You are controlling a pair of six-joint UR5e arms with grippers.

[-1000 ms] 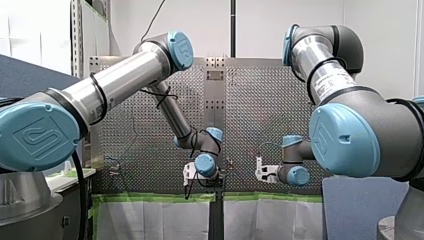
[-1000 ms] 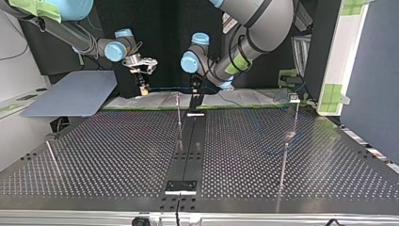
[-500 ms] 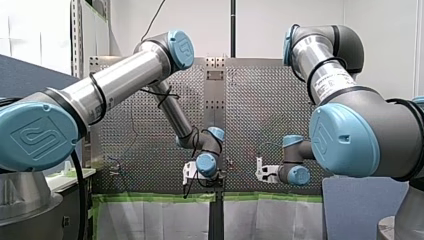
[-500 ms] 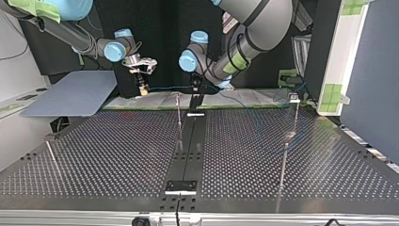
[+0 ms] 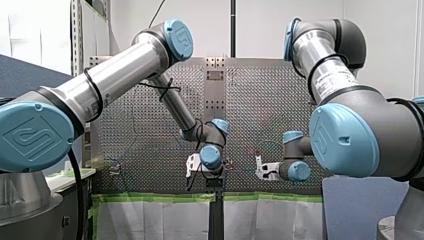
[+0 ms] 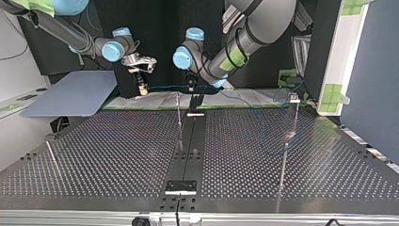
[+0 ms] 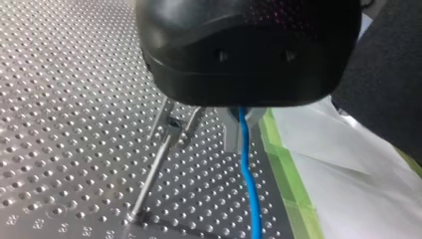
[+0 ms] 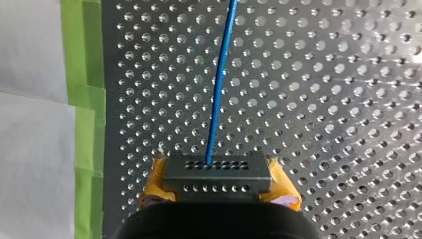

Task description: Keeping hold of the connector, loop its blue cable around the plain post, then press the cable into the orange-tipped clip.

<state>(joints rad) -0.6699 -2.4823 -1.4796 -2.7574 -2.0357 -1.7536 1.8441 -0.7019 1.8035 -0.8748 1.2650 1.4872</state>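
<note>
Right hand (image 8: 217, 185) clamped on grey connector (image 8: 217, 169), blue cable (image 8: 218, 84) running straight out to left hand (image 7: 241, 133), pinched narrow on it near plain post (image 7: 152, 174); risk: wrap tension drags connector loose, or cable rides over post.

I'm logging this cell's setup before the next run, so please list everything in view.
table: one, perforated metal, under everything.
black strip: one, down the table's middle in the top view.
posts: at least two, thin metal, one beside the black strip, one at the top view's right.
cable: one, blue, stretched between the two grippers.
connector: one, grey, at the cable's end.
green tape: strips along the table's edge near the arms.
white sheet: pale, beyond the tape.
board: one, grey-blue, at the top view's left.
left gripper: one, black, closed on the cable.
right gripper: one, yellow pads, closed on the connector.
</note>
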